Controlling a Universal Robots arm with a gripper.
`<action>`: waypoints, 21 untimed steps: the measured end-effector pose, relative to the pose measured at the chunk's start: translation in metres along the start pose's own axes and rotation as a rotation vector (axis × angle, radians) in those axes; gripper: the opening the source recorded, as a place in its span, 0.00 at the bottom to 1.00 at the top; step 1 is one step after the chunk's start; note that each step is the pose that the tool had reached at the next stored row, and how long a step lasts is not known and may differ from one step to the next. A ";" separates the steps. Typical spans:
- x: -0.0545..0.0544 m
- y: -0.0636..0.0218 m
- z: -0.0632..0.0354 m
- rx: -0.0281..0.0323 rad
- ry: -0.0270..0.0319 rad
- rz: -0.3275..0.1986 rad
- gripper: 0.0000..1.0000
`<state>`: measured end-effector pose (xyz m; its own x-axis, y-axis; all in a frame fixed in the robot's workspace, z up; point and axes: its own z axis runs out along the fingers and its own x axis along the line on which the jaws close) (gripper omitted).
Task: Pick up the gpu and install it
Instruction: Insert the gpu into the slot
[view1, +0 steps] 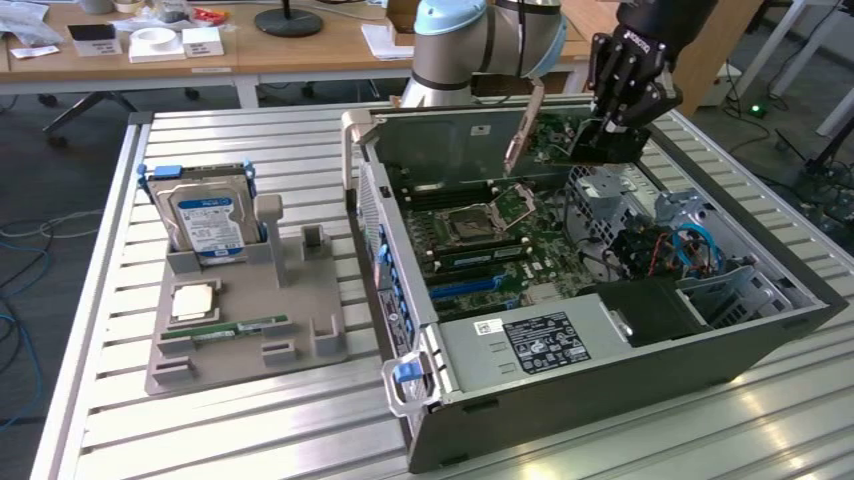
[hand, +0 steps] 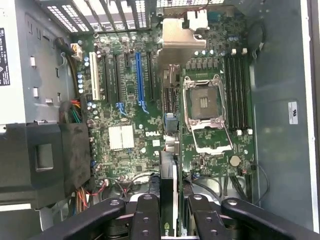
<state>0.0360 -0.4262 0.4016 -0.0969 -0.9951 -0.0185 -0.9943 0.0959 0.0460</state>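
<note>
The gripper (view1: 611, 128) is hanging in the exterior view's upper right part, above the far end of the open computer case (view1: 561, 400). Its fingers (view1: 627, 85) are pressing from both sides on the gpu (view1: 587, 148), so the hand is closed on this card. The gpu is a dark flat card. It is standing on its edge under the fingers, above the main board (view1: 487, 235). I cannot tell if its lower edge is touching the board.

In the wrist view the gripper (hand: 172, 200) is holding the gpu (hand: 167, 172) edge-on between two black fingers (hand: 147, 215). The card is showing over the main board (hand: 125, 165), between the long blue slot (hand: 139, 80) and the empty processor socket (hand: 206, 107).

On the exterior view's left side, well apart from the case, a grey holder (view1: 314, 345) is lying on the slatted metal table (view1: 200, 445). A hard drive (view1: 207, 215) with a blue label is standing upright in the far part of the holder. A square processor chip (view1: 195, 300) and a green memory stick (view1: 240, 327) are lying in its nearer part.
</note>
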 end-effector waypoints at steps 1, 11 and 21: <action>0.000 0.0006 0.0006 0.0039 -0.0001 -0.002 0.26; 0.001 0.0079 0.0084 0.0463 -0.0034 -0.021 0.26; 0.002 0.0184 0.0090 0.0469 -0.0032 -0.024 0.26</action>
<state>0.0171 -0.4262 0.3934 -0.0732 -0.9971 -0.0222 -0.9973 0.0733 -0.0014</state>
